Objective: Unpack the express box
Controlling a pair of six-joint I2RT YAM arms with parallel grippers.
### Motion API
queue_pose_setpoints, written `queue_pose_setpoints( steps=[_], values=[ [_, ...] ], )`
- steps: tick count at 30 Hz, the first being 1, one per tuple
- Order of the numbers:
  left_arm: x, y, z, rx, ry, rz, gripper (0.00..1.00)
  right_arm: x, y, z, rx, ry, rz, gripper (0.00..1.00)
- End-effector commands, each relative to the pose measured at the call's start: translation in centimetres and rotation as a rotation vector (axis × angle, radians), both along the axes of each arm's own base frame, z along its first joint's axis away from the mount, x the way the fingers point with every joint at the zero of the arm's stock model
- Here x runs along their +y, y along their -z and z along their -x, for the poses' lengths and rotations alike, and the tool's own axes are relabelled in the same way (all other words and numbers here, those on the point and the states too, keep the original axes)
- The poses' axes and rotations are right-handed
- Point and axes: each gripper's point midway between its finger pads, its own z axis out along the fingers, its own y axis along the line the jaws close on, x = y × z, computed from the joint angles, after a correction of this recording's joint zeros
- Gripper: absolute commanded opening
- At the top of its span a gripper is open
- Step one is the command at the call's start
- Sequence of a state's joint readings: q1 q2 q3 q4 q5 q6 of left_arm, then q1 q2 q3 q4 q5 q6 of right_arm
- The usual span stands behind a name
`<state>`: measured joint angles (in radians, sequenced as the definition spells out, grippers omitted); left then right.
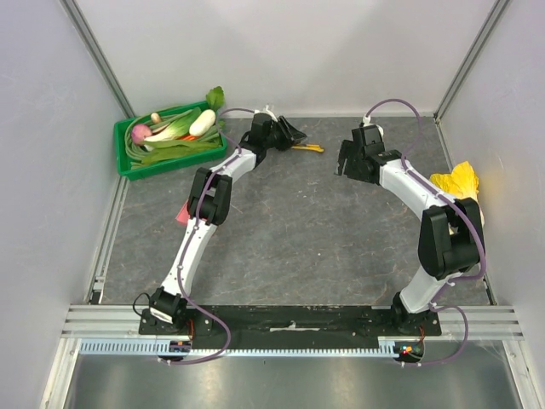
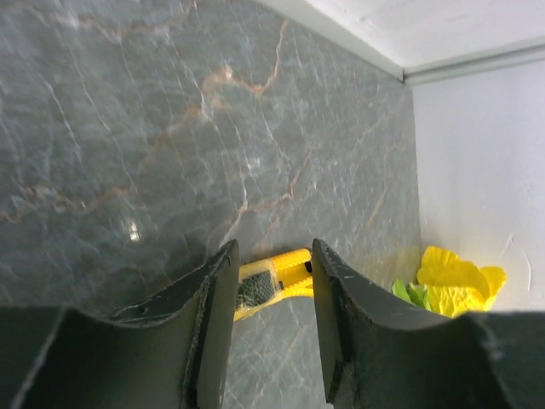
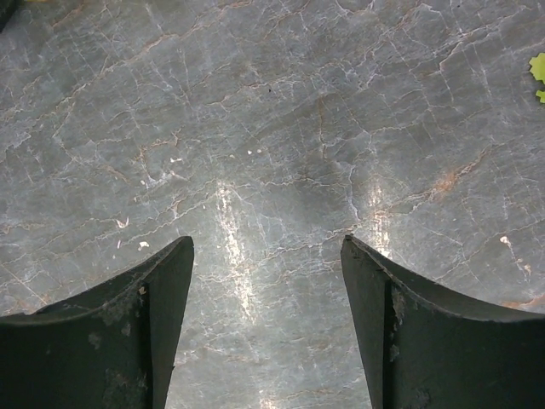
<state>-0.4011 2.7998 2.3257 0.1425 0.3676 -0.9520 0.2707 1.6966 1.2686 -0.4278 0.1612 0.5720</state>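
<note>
Pink-red express box (image 1: 181, 214), green crate (image 1: 124, 153)

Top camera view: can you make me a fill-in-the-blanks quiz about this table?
The green plastic crate holds ___. The left gripper straddles a ___ tool. The right gripper stands open with ___ between its fingers. The small pink-red cardboard box lies partly under the ___ arm.
Missing: vegetables; yellow; nothing; left.

The left arm (image 1: 209, 198) hides most of the express box (image 1: 181, 214).
</note>
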Motion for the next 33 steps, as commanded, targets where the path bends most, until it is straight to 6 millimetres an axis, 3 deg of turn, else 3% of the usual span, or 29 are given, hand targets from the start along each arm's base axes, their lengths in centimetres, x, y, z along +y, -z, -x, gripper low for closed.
queue_pose_setpoints(
  steps=[1,2,3,4,9,14,15,16,17,19,20,22,26,27,30,32,33],
  values=[
    [-1.1,2.0,5.2,0.139,0.157,-0.069,0.47,-0.5,-3.1,-0.8,-0.074,0.017,0.003,0.78],
    [-0.9,3.2,6.3,0.159,0.174,-0.093,0.47,-0.5,-3.0,-0.8,-0.073,0.017,0.004,0.78],
    [-0.9,1.9,6.6,0.144,0.180,-0.095,0.47,-0.6,-3.0,-0.7,-0.073,0.019,0.004,0.78],
    [-0.5,3.1,7.8,0.177,0.193,-0.111,0.47,-0.6,-2.9,-0.7,-0.072,0.020,0.005,0.78],
    [-0.2,2.3,12.0,0.165,0.291,-0.166,0.43,-0.7,-3.1,-0.6,-0.076,0.015,0.015,0.79],
    [-0.6,3.4,19.7,0.222,0.418,-0.212,0.38,-0.8,-2.8,-0.6,-0.070,-0.003,0.028,0.79],
    [-0.6,3.1,20.4,0.207,0.426,-0.211,0.38,-0.7,-2.6,-0.6,-0.064,-0.010,0.028,0.79],
    [0.1,4.5,22.4,0.249,0.441,-0.226,0.37,-0.7,-2.5,-0.6,-0.061,-0.015,0.029,0.79],
    [-0.2,3.0,23.2,0.219,0.456,-0.219,0.37,-0.4,-2.4,-0.6,-0.057,-0.026,0.017,0.79],
    [0.7,3.7,25.5,0.239,0.470,-0.236,0.37,-0.1,-1.9,-0.4,-0.042,-0.047,0.011,0.79],
    [0.7,1.9,25.8,0.201,0.470,-0.230,0.37,0.2,-1.6,-0.5,-0.037,-0.057,0.005,0.79],
    [1.6,1.6,26.4,0.185,0.454,-0.251,0.37,0.8,-1.1,-0.5,-0.029,-0.087,-0.014,0.79],
    [2.9,-1.8,25.3,0.090,0.397,-0.309,0.39,3.2,0.7,-1.2,-0.008,-0.194,-0.026,0.80],
    [3.3,-4.0,24.8,0.041,0.378,-0.312,0.41,3.8,0.9,-1.4,-0.007,-0.219,-0.014,0.81],
    [5.8,-6.1,23.2,-0.017,0.272,-0.396,0.51,5.7,2.1,-2.3,-0.001,-0.294,0.052,0.85],
    [8.2,-8.7,22.2,-0.076,0.173,-0.452,0.58,6.6,3.3,-3.0,0.015,-0.326,0.067,0.88],
    [9.7,-8.9,21.7,-0.082,0.111,-0.495,0.68,6.9,3.7,-3.2,0.018,-0.360,0.081,0.89]
  ],
)
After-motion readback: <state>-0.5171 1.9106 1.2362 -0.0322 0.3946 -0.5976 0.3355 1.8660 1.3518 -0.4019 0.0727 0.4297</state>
